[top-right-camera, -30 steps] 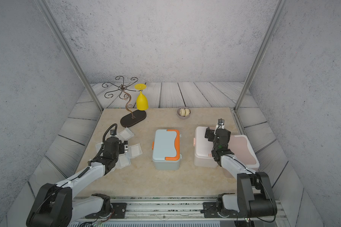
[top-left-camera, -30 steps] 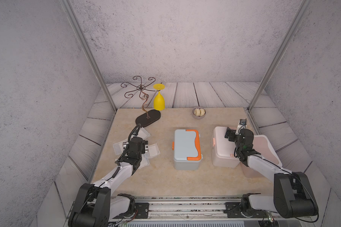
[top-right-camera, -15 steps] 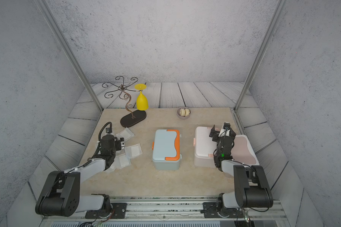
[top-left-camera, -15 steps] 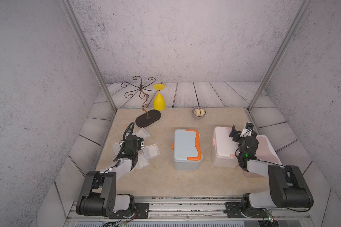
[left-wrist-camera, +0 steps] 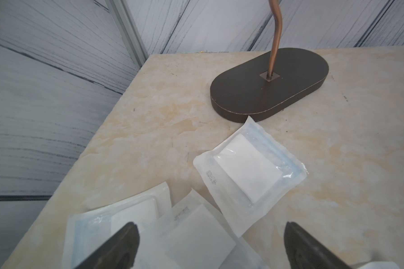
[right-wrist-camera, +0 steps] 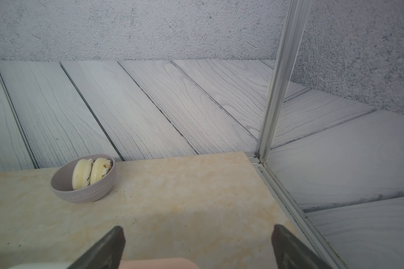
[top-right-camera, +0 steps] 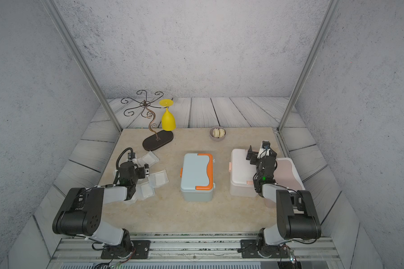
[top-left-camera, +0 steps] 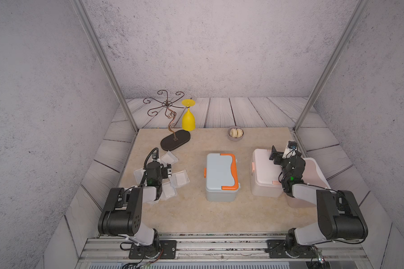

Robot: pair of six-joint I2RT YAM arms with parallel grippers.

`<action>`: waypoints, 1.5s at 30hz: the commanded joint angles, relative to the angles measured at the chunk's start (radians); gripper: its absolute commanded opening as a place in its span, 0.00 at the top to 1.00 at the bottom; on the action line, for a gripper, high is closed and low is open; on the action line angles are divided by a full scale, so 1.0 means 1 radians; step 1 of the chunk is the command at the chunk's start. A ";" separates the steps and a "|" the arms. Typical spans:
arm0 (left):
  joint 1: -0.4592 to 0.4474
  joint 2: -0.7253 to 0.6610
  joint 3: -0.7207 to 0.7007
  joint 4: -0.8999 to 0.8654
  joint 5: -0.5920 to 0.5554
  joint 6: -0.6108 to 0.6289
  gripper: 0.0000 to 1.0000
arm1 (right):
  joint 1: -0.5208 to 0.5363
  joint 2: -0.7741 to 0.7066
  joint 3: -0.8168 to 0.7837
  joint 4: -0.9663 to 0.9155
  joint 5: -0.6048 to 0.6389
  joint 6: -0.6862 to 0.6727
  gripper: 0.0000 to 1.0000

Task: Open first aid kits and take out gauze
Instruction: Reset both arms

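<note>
Three first aid kits stand in a row in both top views. The grey-blue one with orange trim (top-left-camera: pixel 221 177) (top-right-camera: pixel 197 178) is in the middle with its lid shut. The white one with peach trim (top-left-camera: pixel 262 177) is right of it. The pink one (top-left-camera: pixel 314 172) is at the far right, partly behind my right arm. Several gauze packets (top-left-camera: pixel 179 179) (top-right-camera: pixel 159 179) (left-wrist-camera: pixel 247 172) lie loose at the left. My left gripper (top-left-camera: pixel 158 163) (left-wrist-camera: pixel 210 244) hovers open over them, holding nothing. My right gripper (top-left-camera: pixel 282 151) (right-wrist-camera: pixel 197 244) is open and empty above the white kit's far end.
A dark oval stand base (top-left-camera: pixel 175 142) (left-wrist-camera: pixel 266 86) with a curly wire top stands just beyond the gauze, with a yellow upturned glass (top-left-camera: pixel 188 118) hanging on it. A small grey bowl (top-left-camera: pixel 236 134) (right-wrist-camera: pixel 83 184) with two macarons sits at the back. Metal posts mark the table's back corners.
Both arms have shifted their elbows forward and inward. The right gripper has tipped up over the white kit. Both grippers stayed open.
</note>
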State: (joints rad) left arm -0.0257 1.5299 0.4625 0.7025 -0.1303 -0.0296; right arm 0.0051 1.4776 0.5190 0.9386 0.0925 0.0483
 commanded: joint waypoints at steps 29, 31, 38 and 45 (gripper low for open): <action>0.053 -0.004 0.013 0.023 0.133 0.015 0.00 | 0.004 0.055 -0.051 -0.233 -0.042 -0.006 0.01; 0.052 -0.004 0.013 0.026 0.134 0.015 0.00 | 0.004 0.055 -0.051 -0.233 -0.042 -0.006 0.01; 0.053 -0.003 0.013 0.025 0.136 0.016 0.00 | 0.004 0.055 -0.050 -0.233 -0.042 -0.006 0.01; 0.063 0.001 0.013 0.029 0.155 0.016 0.00 | 0.004 0.057 -0.050 -0.235 -0.042 -0.005 0.01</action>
State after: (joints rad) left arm 0.0235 1.5307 0.4633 0.7074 0.0055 -0.0257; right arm 0.0040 1.4776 0.5190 0.9382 0.0845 0.0483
